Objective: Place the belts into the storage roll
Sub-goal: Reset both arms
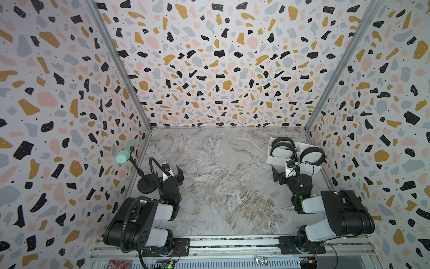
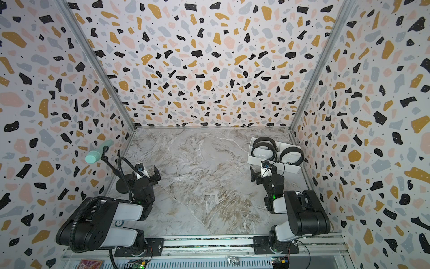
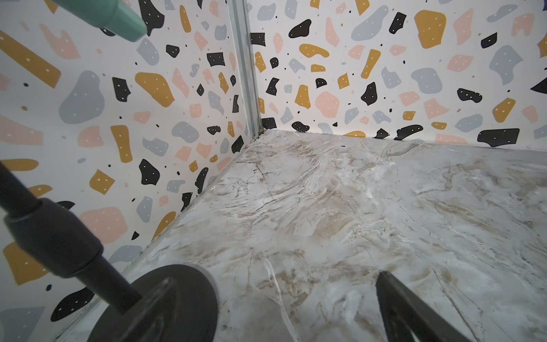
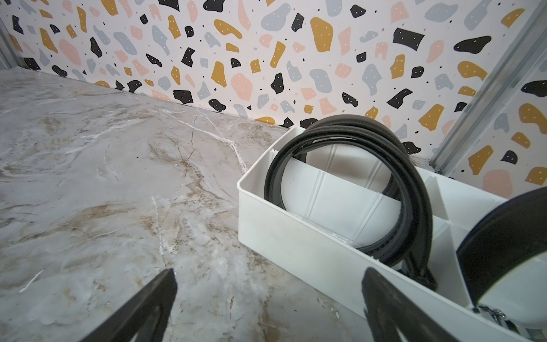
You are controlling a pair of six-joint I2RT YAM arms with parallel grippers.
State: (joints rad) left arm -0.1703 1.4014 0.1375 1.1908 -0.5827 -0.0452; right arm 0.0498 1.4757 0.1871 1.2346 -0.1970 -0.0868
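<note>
The belts, three of them, sat coiled on edge in the storage roll (image 1: pixel 275 161), their loops rising above its low walls. The white tray lay at about two o'clock on the worktop (image 1: pixel 221 177), close to the far right corner, its long axis running from ten o'clock to four o'clock in both top views. Two loops, the rear belt (image 1: pixel 282 138) and the front belt (image 1: pixel 282 144), stood one behind the other at the ten o'clock end. The third belt (image 1: pixel 311 148) stood alone in a compartment nearer the four o'clock end. No strap lay loose on the marble.

The right gripper (image 4: pixel 269 275) was plainly the nearer one. It hung low with the tray just beyond it at twelve to one o'clock, its jaws spread wide and nothing between them. In its own wrist view one finger lined up with the tray's near wall (image 4: pixel 296 242) and the other with bare marble.

I could not tell for sure whether every buckle and tail was tucked inside, since the wrist hid part of the tray from above. I judged the job done or nearly so, leaving at most a nudge or a straight pull-back towards six o'clock.

The left gripper (image 1: pixel 169 175) sat well apart at nine o'clock, beside the microphone stand (image 1: pixel 146 184), jaws also wide and empty.
</note>
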